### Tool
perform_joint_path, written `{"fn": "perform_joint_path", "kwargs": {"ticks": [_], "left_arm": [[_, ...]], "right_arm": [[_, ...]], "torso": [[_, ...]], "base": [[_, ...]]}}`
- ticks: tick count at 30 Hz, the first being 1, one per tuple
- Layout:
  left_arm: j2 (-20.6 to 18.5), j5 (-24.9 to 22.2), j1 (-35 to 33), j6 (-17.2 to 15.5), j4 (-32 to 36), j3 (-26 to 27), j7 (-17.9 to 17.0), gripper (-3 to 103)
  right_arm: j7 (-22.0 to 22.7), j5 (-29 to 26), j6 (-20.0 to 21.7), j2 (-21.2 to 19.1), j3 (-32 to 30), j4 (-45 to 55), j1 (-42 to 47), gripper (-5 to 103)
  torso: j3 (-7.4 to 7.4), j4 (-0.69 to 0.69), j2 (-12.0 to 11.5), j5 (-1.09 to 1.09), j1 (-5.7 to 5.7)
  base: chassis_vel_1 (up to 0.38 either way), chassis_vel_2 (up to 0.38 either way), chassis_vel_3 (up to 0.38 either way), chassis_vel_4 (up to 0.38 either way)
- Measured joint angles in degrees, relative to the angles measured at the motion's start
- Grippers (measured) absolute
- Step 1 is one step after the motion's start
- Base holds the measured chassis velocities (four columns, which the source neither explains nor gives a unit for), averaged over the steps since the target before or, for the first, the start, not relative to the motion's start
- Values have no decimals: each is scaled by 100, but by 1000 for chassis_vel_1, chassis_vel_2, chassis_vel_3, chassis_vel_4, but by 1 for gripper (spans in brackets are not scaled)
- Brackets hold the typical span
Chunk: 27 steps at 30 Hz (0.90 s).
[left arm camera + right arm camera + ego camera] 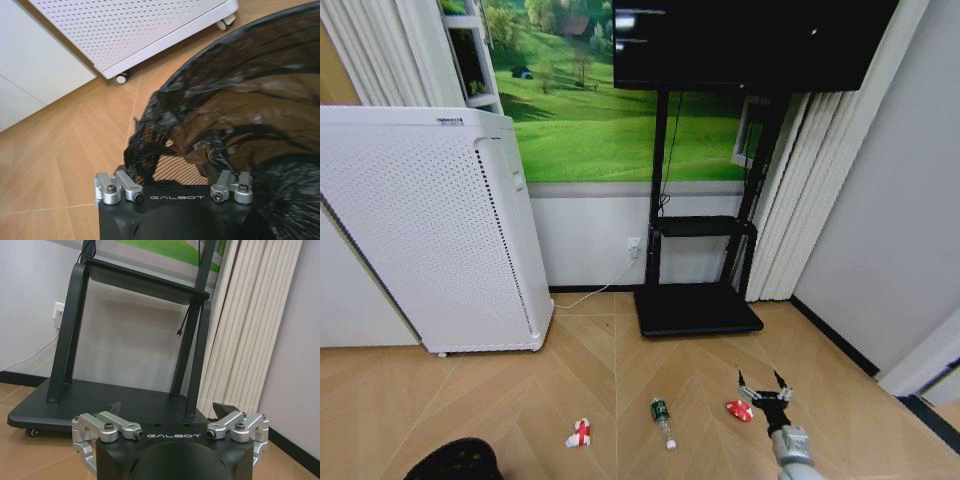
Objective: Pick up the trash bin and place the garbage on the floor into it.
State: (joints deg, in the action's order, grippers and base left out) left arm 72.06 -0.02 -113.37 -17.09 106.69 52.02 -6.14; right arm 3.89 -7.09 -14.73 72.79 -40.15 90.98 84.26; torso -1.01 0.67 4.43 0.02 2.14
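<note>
Herringbone wood floor (620,380) holds garbage (663,420) beside the spread right hand (764,386).

Right hand (169,412), fingers spread, faces black stand (100,405).

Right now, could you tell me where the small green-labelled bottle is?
In the head view, the bottle lies on the floor between the crumpled wrapper and the red piece.

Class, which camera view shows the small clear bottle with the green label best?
The head view: the small clear bottle with the green label lies whole on the wooden floor, between two red litter pieces. The wrist views face the bin liner and the TV stand instead.
</note>
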Motion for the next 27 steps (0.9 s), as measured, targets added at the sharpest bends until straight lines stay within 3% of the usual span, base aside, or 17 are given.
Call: {"fn": "perform_joint_path", "kwargs": {"ticks": [1,3,8,18,20,27], "left_arm": [[1,4,-1,4,0,0,6,80],[10,30,-3,70,-14,14,55,63],[37,44,22,90,-7,2,48,51],[5,62,143,98,-70,-48,-41,51],[5,107,228,193,-124,-82,-42,51],[16,175,384,375,-106,-160,-35,51]], "right_arm": [[0,0,0,0,0,-1,-1,100],[0,0,0,-6,0,-12,-5,100],[0,1,0,-11,6,-21,-23,100],[6,13,-6,-4,16,-27,-34,100],[21,25,-8,0,16,-20,-19,100],[32,35,-9,-31,-31,17,50,100]], "torso": [[0,0,0,0,0],[0,-1,0,2,0],[0,-3,0,4,0],[0,-1,1,0,0],[0,-8,0,2,0],[-1,-3,0,-1,0]], "base": [[0,0,0,0],[0,0,0,0],[0,0,0,0],[0,0,0,0],[0,0,0,0],[0,0,0,0]]}}
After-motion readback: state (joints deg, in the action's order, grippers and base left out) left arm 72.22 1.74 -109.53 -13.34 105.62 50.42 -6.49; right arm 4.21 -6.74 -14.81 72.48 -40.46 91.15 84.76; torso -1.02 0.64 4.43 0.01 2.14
